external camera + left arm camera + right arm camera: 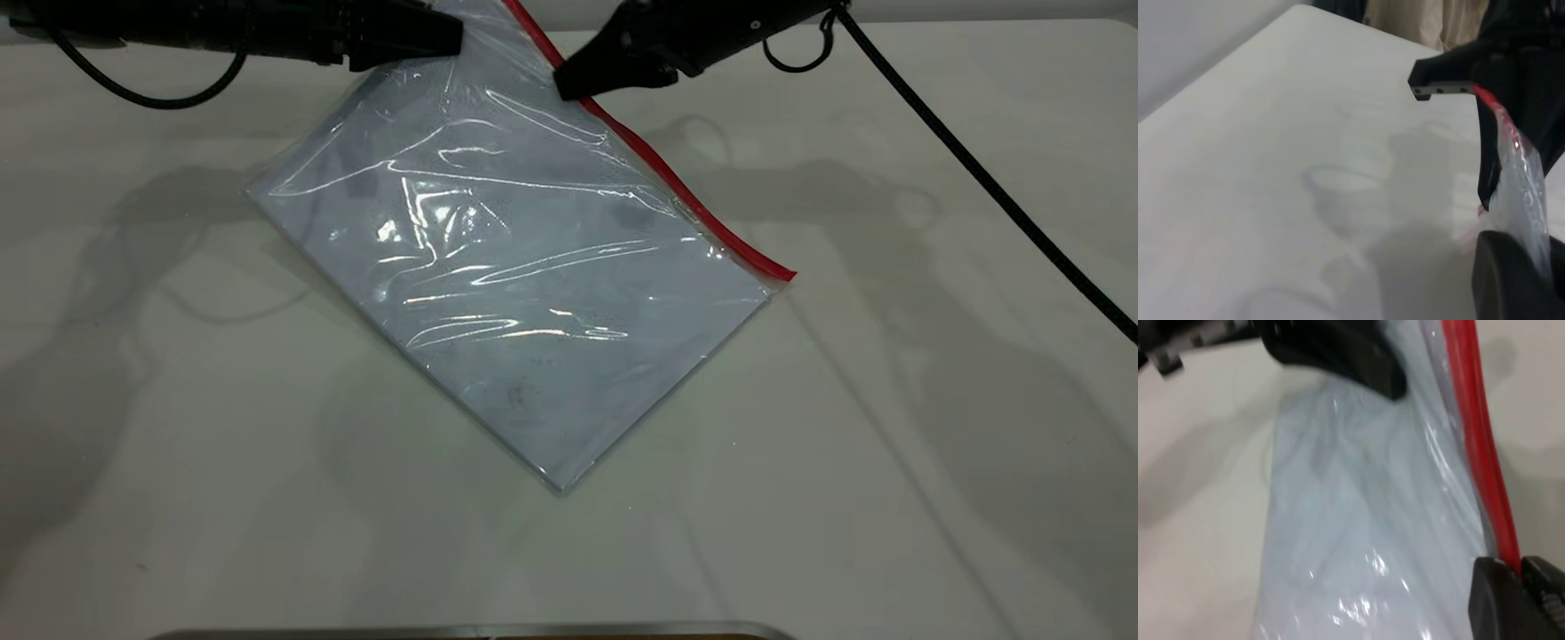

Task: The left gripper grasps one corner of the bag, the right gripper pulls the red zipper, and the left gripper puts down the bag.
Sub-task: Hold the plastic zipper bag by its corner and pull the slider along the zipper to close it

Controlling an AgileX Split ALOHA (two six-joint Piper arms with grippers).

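Note:
The clear, pale bluish bag (516, 267) lies slanted on the white table, its far end raised toward both grippers. My left gripper (455, 36) is shut on the bag's far corner next to the end of the red zipper; in the left wrist view the plastic (1528, 193) runs between its fingers (1501, 280). My right gripper (569, 84) is shut on the red zipper (676, 182) close to that corner. In the right wrist view the red zipper (1478, 440) runs into the closed jaws of the right gripper (1521, 570). The slider tab is hidden.
The right arm's black cable (978, 178) runs across the table's right side. A metal edge (471, 631) shows at the near table edge. The zipper's free end (787, 274) lies on the table at the right.

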